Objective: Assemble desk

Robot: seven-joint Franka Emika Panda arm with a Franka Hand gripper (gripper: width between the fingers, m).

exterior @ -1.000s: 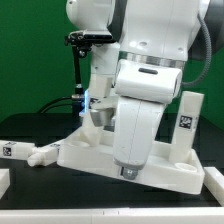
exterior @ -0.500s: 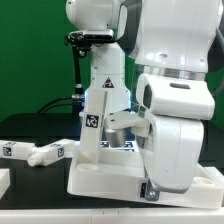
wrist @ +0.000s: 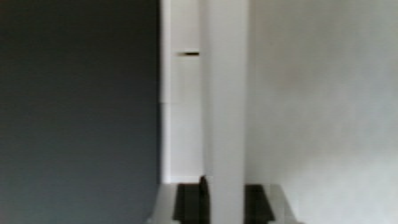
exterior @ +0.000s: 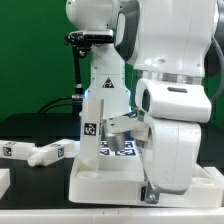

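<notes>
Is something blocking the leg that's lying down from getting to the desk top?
Nothing visible does. Only black table lies between the loose leg and the tabletop on the exterior view's left.

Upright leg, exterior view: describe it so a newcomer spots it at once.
Find the big white robot arm on the exterior view's right and the white tabletop panel below it. At the panel's end toward the exterior view's left rises a square white leg with a tag. Another upright leg is hidden behind the arm; the other leg pieces lie flat on the table.
</notes>
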